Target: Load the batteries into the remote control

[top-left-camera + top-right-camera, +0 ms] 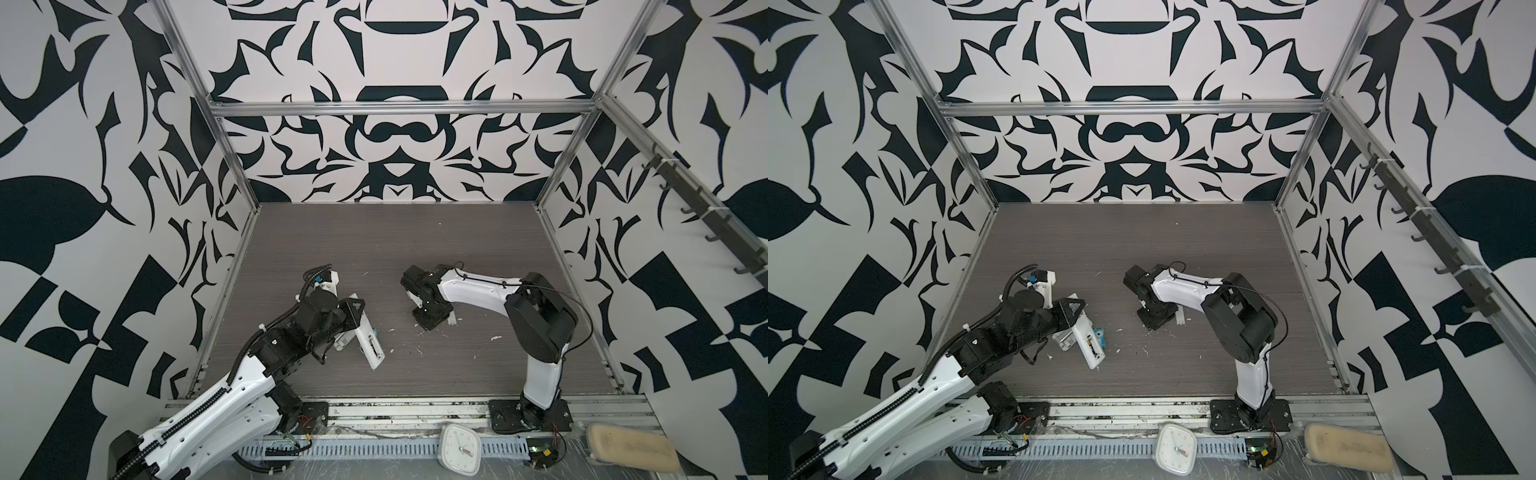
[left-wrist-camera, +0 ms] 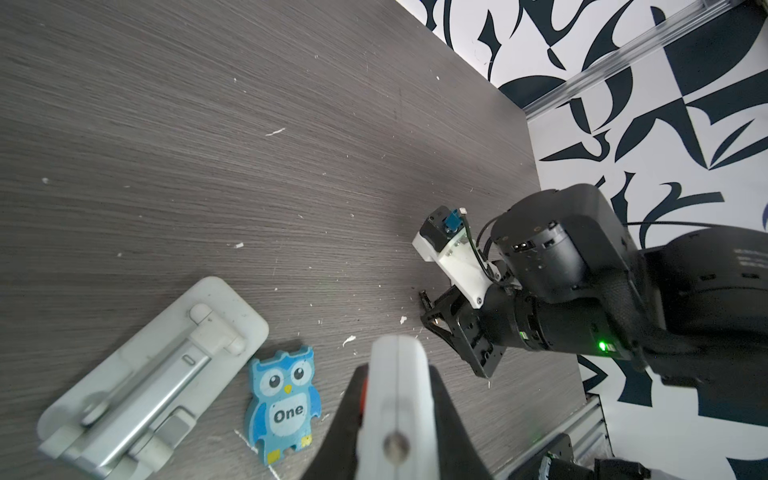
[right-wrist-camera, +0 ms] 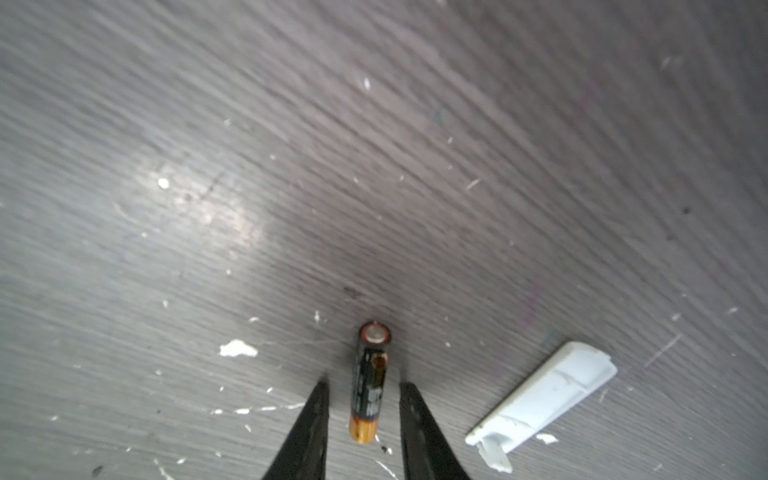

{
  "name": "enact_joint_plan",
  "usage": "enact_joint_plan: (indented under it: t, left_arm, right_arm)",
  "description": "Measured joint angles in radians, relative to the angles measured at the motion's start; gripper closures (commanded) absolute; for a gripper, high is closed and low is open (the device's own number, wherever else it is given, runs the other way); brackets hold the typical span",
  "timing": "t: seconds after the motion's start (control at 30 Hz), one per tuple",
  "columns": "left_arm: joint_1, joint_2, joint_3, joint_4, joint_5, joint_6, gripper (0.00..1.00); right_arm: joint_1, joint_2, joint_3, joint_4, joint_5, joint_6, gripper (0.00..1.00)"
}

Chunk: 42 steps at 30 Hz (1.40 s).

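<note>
1. Nearest, at 6 o'clock on the front rail off the table, lies a white clock point(image 1: 459, 449). It has no part in the job.
2. At 7 o'clock from the table's middle, the left gripper point(image 2: 397, 399) is clenched on the remote control point(image 1: 368, 340). It grips the far end, and the free end points toward 5 o'clock with the back turned up.
3. Containers: the remote's battery bay point(image 1: 1094, 349) is uncovered and shows as a dark slot. Whether a battery already sits in it is too small to tell.
4. A grey stand point(image 2: 153, 374) lies at 9 o'clock of the remote, with nothing on the part that shows. A blue owl point(image 2: 284, 405) sits just beside the remote at 3 o'clock.
5. Farther in, near the table's middle, the right gripper point(image 3: 363, 382) is down at the tabletop. Its jaws are parted and straddle one battery point(image 3: 369, 386), which lies flat with a gap on each side, so nothing is grasped. No other loose battery is in view.
6. The bay lid point(image 3: 544, 399) lies at 3 o'clock of the right gripper, near the battery but apart from it.
7. The step in hand looks like picking up this battery. The next move calls for closing squarely across its body, since a round cell may roll. Then it must be lifted, carried toward 8 o'clock to the bay and lined up lengthwise with the slot.
</note>
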Motion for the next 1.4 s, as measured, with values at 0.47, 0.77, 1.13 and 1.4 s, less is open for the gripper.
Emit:
enact_joint_plan:
  t: [0.47,0.77,1.13,1.4]
  left_arm:
    - [-0.071,0.085,0.002,0.110,-0.058,-0.020,1.00]
    - [-0.087,0.124,-0.024,0.223,-0.136,-0.097,1.00]
    - [-0.135,0.282,-0.034,0.426,-0.205,-0.105,1.00]
    - [-0.118,0.425,0.030,0.566,-0.124,-0.047,1.00]
  right_arm:
    - [-0.050,-0.016,-0.025,0.022,-0.084,-0.066,0.89]
    - [-0.050,-0.109,-0.131,0.092,-0.095,-0.067,1.00]
    - [-0.053,-0.480,-0.095,0.010,-0.149,-0.056,1.00]
    - [-0.053,-0.575,-0.053,-0.082,-0.261,-0.039,1.00]
